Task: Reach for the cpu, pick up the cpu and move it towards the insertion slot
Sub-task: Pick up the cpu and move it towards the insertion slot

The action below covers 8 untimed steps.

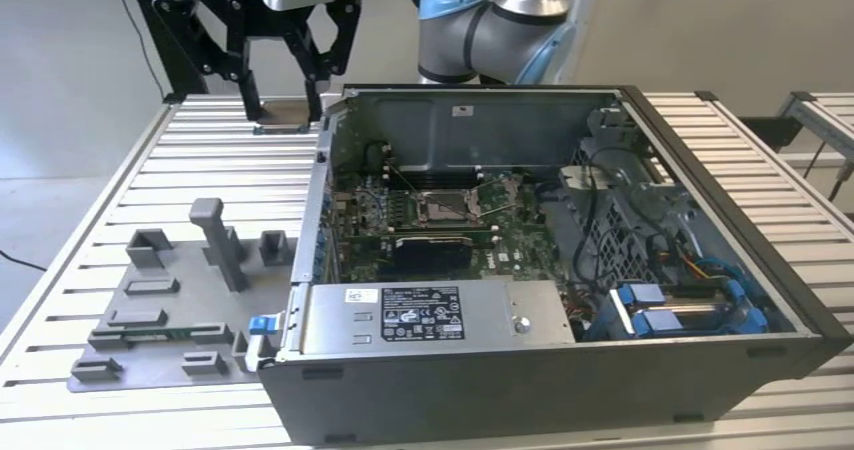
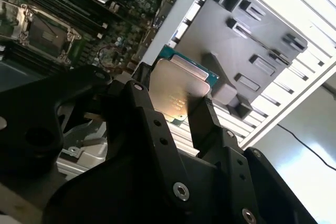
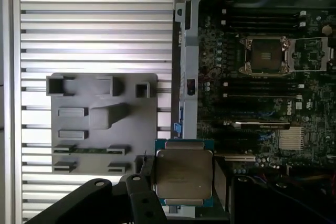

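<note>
Pickup's done: the tool point(image 1: 283, 110) clamps the cpu point(image 3: 184, 174), held aloft just outside the computer case point(image 1: 534, 395); the insertion slot point(image 1: 447, 205) inside that case sits well apart, carry unfinished

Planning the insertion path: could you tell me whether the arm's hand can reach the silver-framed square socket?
Probably yes: the dark computer case is open-topped, the silver-framed square socket lies uncovered, and the hand, gripping the small silver square chip, hangs outside it.
</note>
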### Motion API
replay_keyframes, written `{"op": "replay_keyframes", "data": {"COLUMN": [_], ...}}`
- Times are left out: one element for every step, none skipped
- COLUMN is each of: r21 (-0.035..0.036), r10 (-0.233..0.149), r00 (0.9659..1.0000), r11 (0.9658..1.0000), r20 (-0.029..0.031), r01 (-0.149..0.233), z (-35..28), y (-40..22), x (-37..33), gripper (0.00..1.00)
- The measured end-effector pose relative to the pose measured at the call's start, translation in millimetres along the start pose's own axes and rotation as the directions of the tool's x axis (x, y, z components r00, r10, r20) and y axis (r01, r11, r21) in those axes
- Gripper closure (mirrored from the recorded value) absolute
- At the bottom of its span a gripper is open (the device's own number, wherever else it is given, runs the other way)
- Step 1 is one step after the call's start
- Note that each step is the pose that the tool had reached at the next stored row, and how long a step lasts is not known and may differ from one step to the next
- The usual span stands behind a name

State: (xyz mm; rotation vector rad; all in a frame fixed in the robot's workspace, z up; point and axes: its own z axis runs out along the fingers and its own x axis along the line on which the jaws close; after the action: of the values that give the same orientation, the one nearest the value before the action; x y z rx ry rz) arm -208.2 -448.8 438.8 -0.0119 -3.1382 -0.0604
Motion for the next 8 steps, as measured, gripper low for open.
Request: {"op": "replay_keyframes", "data": {"r21": [0.0000, 0.0000, 0.0000, 0.0000, 0.0000, 0.0000, 0.0000, 0.0000], "r10": [0.000, 0.000, 0.000, 0.000, 0.000, 0.000, 0.000, 0.000], "r00": [1.0000, 1.0000, 1.0000, 1.0000, 1.0000, 1.0000, 1.0000, 1.0000], "r11": [1.0000, 1.0000, 1.0000, 1.0000, 1.0000, 1.0000, 1.0000, 1.0000], "r20": [0.0000, 0.0000, 0.0000, 0.0000, 0.0000, 0.0000, 0.0000, 0.0000], "r01": [0.000, 0.000, 0.000, 0.000, 0.000, 0.000, 0.000, 0.000], "z": [0.0, 0.0, 0.0, 0.0, 0.0, 0.0, 0.0, 0.0], "y": [0.1, 0.1, 0.1, 0.2, 0.2, 0.3, 0.3, 0.3], "x": [-1.3, -2.7, -3.9, -5.3, -6.5, -7.8, -9.2, -10.4], "gripper": [1.00, 1.00, 1.00, 1.00, 1.00, 1.00, 1.00, 1.00]}}
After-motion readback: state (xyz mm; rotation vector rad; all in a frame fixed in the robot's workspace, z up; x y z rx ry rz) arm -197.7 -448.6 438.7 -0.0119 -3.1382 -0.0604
